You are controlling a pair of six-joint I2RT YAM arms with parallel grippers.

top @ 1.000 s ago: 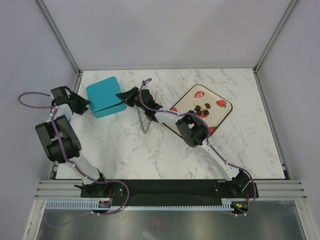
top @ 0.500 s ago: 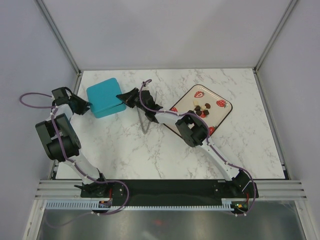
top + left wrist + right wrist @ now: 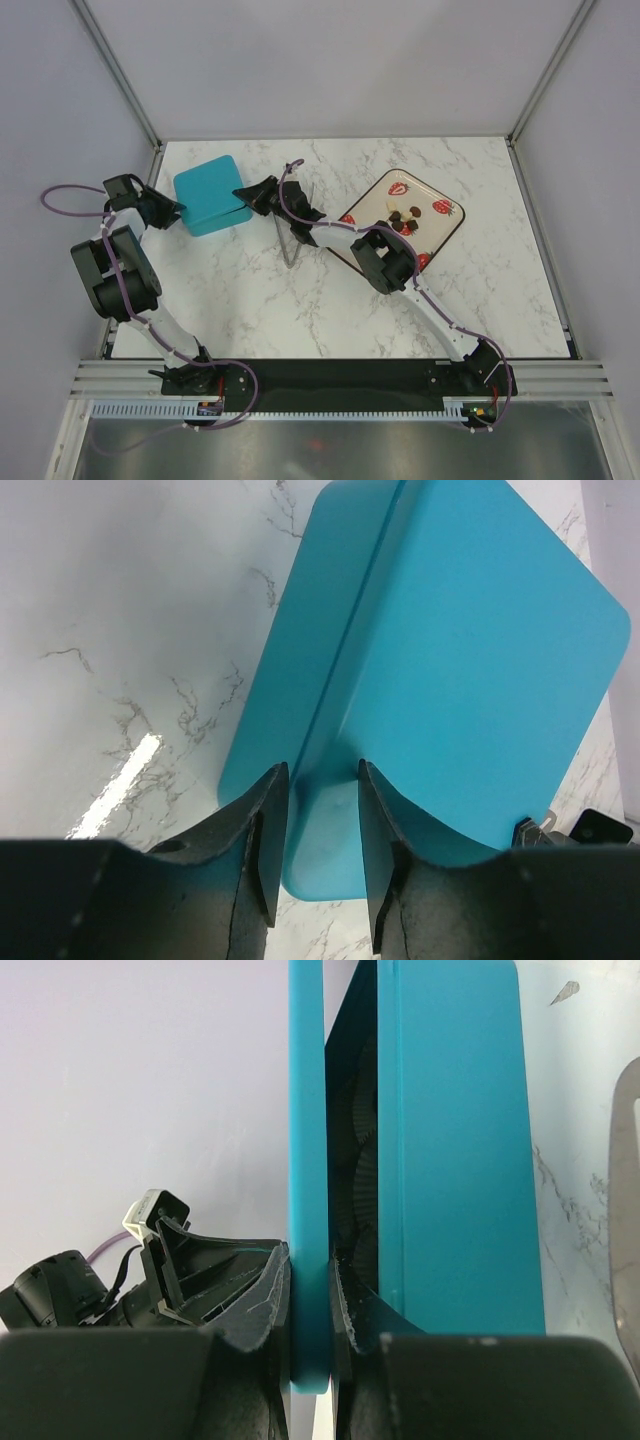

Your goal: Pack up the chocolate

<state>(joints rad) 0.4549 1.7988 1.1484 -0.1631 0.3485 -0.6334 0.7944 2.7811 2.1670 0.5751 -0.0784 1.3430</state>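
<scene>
On counter point(image 3: 250, 300): teal box point(image 3: 205, 190) nr far-left corner, lid point(image 3: 307, 1160) cracked open. Strawberry-print tray point(image 3: 448, 228) toward far-right corner; tongs point(image 3: 289, 250) mid-counter, unheld. The right hand point(image 3: 308, 1255) pinches lid edge, prob. to swing it shut. The left hand point(image 3: 320, 772), narrow, clamps box corner, prob. to pin base. The chocolate point(image 3: 405, 214): small pcs on tray.

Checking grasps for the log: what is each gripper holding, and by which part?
Right gripper pinches the free edge of the lid of the teal box. Left gripper straddles the box's opposite end; whether it clamps cannot be told.
</scene>
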